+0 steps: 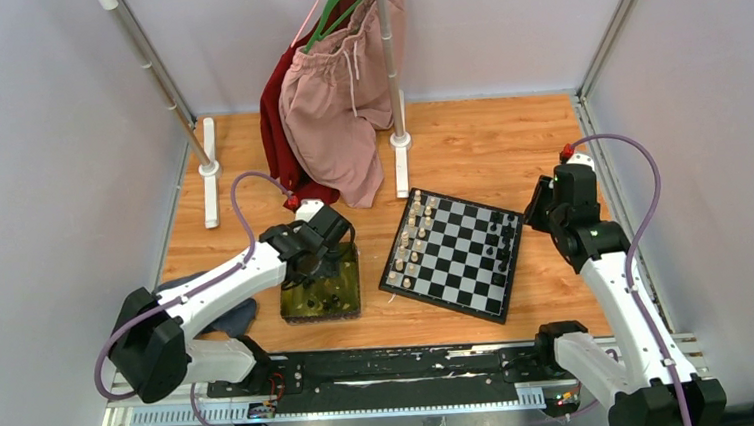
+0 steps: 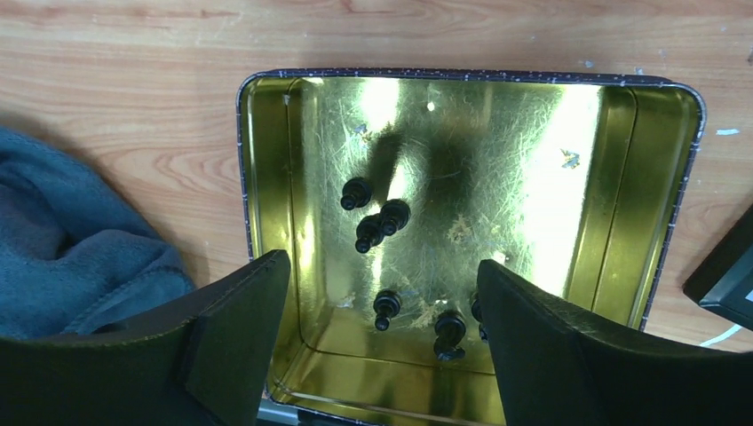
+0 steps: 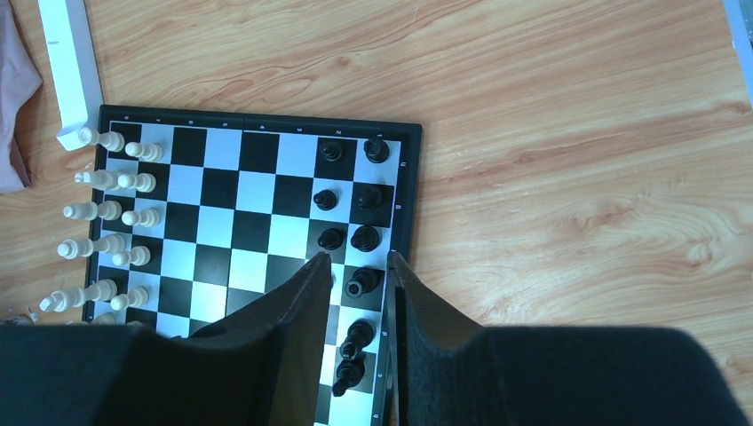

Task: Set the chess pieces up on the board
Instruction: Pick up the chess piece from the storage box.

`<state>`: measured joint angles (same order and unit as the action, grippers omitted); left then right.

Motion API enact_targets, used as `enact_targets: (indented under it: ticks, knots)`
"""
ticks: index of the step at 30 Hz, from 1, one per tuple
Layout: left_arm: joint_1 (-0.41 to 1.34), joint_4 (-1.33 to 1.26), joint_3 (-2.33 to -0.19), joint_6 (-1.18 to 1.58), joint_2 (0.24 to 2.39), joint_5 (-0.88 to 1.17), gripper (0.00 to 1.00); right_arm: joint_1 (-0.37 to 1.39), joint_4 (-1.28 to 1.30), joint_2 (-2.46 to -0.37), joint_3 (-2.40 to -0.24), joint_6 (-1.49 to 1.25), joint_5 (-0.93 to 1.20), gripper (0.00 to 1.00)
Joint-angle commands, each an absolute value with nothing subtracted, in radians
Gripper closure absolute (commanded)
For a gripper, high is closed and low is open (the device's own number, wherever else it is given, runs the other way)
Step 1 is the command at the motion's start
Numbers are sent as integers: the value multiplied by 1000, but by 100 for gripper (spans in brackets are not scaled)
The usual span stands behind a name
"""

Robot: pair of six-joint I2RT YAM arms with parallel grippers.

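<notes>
The left gripper hangs with its two dark fingers spread wide and nothing between them, aimed down into the shiny yellow-green rectangular metal tray. Under the gap and just ahead of it are the tiny black chess pieces not yet set out. One is nearer the left finger, one is close to the right finger with another half hidden behind that finger, and a touching pair and a single piece are farther ahead; all appear to stand upright on their bases. Left of the fingers, outside the tray, a blue-grey cloth rests on the wooden table. The right gripper keeps only a narrow gap above the right edge of the flat black and light grey checked chessboard. Black pieces show through that gap, and whether one is pinched cannot be told. Ahead of its tips more black pieces stand in two files, with cream-white pieces far to the left. The black pieces look light, rigid and smooth, so they would likely tip or slip on the slick metal. The safest hold is probably across the waist of a lone piece, not the touching pair.
</notes>
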<state>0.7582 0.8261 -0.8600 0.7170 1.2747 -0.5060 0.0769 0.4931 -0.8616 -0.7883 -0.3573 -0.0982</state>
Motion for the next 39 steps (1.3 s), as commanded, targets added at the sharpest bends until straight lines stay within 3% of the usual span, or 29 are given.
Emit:
enact_targets:
  ticks: [1, 24, 32, 39]
  knots:
    - [730, 759, -830, 735, 1273, -458, 19, 98, 491, -852, -782, -348, -115, 66]
    - [604, 663, -789, 743, 1362, -399, 37, 111, 463, -891, -793, -328, -120, 67]
    - [585, 649, -788, 763, 1391, -380, 49, 111, 452, -902, -790, -326, -116, 67]
    - [576, 647, -775, 779, 1395, -379, 51, 111, 442, -908, -780, -324, -115, 67]
